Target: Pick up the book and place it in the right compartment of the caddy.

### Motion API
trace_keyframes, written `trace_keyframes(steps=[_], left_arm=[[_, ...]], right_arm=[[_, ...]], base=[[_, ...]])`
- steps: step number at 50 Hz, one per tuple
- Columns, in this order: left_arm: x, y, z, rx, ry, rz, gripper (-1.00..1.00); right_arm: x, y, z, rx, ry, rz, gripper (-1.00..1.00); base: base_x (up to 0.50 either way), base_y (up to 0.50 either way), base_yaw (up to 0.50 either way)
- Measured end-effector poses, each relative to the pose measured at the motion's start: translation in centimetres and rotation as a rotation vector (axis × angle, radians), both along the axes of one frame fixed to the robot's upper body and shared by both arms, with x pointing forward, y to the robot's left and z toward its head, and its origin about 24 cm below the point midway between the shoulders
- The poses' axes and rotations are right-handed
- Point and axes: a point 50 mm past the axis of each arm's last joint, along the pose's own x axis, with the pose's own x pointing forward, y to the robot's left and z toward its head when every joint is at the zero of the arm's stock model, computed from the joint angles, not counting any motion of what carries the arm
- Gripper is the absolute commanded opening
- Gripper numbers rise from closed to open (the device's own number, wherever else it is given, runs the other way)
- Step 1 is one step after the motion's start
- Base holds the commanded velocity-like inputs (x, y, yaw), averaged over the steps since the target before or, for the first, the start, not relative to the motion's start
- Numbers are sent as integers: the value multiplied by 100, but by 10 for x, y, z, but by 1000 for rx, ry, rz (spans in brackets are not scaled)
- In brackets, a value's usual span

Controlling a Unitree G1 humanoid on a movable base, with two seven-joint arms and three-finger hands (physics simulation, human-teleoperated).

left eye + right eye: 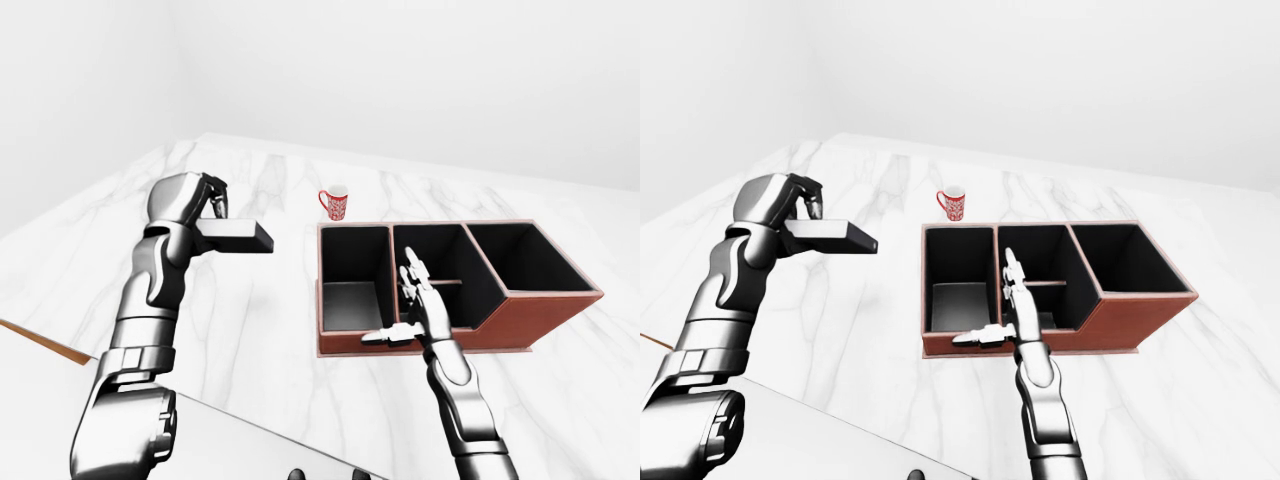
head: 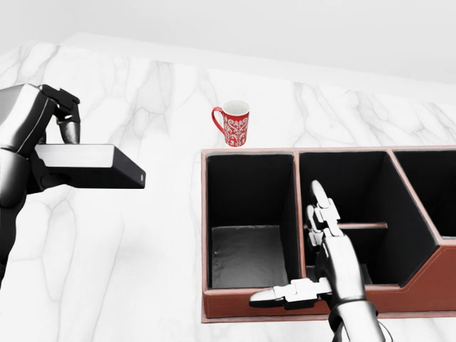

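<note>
A: In the left-eye view, where is the book (image 1: pixel 236 237)?

B: Left of centre, lifted clear of the marble worktop (image 1: pixel 260 330). The left hand (image 1: pixel 205 205) has its fingers closed round the book's left end. The caddy (image 1: pixel 520 318) lies at right, the red mug (image 1: pixel 334 203) beyond its upper left corner.

A: And the head view?

B: The book sits at the left edge, flat and level, well apart from the caddy. The right hand (image 2: pixel 317 256) is spread wide, holding nothing, over the caddy's lower rim.

A: The right-eye view?

B: Much the same: the right compartment (image 1: pixel 1130 262), at the caddy's far right, holds nothing visible.
</note>
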Motion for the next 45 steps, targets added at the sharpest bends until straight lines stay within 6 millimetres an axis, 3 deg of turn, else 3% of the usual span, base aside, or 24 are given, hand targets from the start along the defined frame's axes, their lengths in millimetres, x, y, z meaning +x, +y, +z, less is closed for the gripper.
trace_keyframes(steps=[10,31,45], left_arm=[[-11,-3,13,-25,-37,-44,-100],[-30,-12,32,-19,-85,-117,-100],[-35,-17,38,-15,-97,-145,-100]], right_arm=[[3,0,14,-11,-26,-12,100],[20,18,83,-49,-287,50,100],[25,35,114,-42,-408,97,100]], base=[[0,0,0],[0,0,0],[0,0,0]])
